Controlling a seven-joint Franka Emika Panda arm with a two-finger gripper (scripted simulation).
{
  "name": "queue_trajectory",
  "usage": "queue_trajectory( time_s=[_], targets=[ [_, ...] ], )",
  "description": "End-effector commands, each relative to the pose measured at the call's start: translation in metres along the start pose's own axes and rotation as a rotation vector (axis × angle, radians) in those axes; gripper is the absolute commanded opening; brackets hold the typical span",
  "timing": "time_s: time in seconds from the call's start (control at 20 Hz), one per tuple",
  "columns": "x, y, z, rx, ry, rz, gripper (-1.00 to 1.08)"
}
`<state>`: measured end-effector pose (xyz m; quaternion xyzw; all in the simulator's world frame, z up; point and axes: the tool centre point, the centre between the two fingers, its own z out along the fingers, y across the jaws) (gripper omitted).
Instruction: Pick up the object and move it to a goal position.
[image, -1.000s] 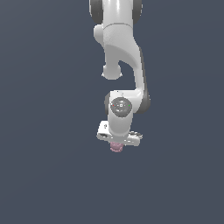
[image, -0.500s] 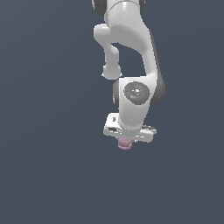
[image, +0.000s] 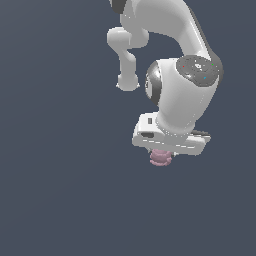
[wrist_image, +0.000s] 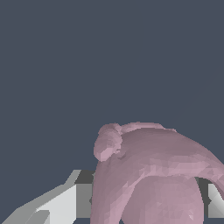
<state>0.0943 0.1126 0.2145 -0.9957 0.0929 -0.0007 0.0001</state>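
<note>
The object is a small dusty-pink lumpy thing that pokes out just below the white hand of my arm in the exterior view. My gripper is shut on it; the fingers are mostly hidden behind the hand's body. In the wrist view the object fills the near part of the picture, with a small knob on one side, and sits between the two grey-white fingers.
The white arm reaches down from the top of the exterior view, large and close to the camera. Around it there is only a plain dark grey-blue background.
The arm has swung toward the camera and to the exterior view's right with the object held; it looks much larger now. The grip has not changed.
</note>
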Motion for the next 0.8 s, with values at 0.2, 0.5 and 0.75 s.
queue_trajectory(
  time_s=[0.2, 0.5, 0.75],
  targets=[
    [0.005, -0.021, -0.039, -0.001, -0.001, 0.001, -1.00],
    [0.008, -0.030, -0.054, -0.001, -0.001, 0.001, -1.00],
    [0.009, -0.032, -0.058, -0.001, -0.001, 0.001, -1.00]
  ],
)
